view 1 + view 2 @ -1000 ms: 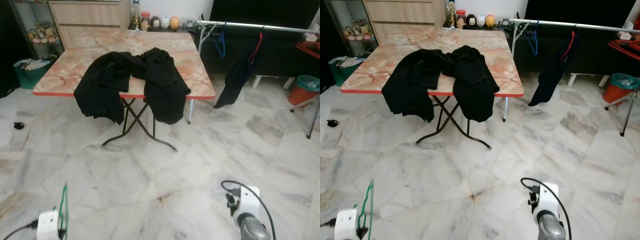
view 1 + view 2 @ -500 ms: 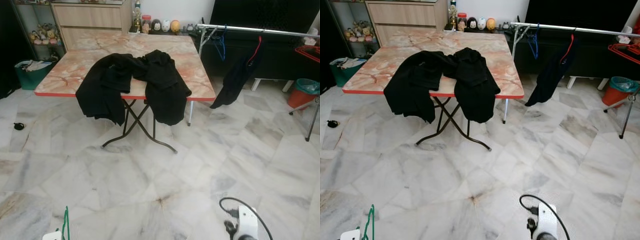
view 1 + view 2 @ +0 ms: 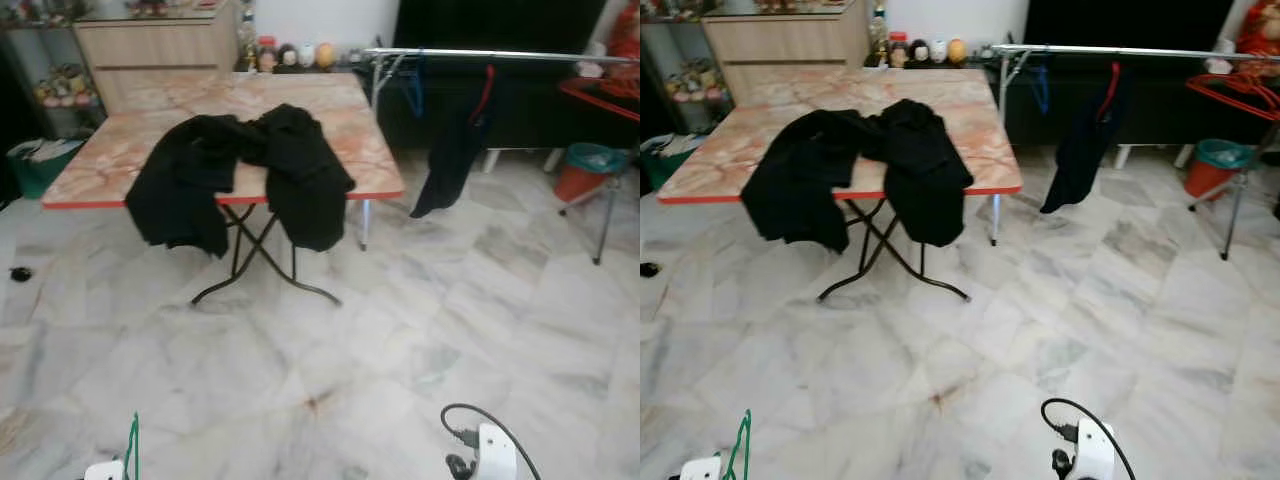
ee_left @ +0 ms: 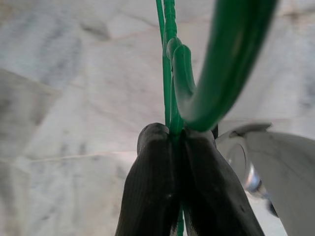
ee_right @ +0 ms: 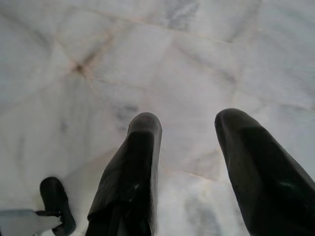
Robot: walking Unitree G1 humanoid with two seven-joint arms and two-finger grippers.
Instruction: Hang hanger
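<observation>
marble floor [image 3: 420, 320] below, left tool [image 4: 173, 135] pinches the green hanger [image 4: 197, 83]; right tool [image 5: 189, 123] hangs spread, empty.

The hanger [image 4: 184, 78] is thin green plastic-coated wire with a thicker curved hook. Its twisted neck sits pinched between the two black fingers of the left tool [image 4: 176, 135], and the hook curls up past them. From the head views, a sliver of its green wire stands upright, low above the marble floor.
</observation>
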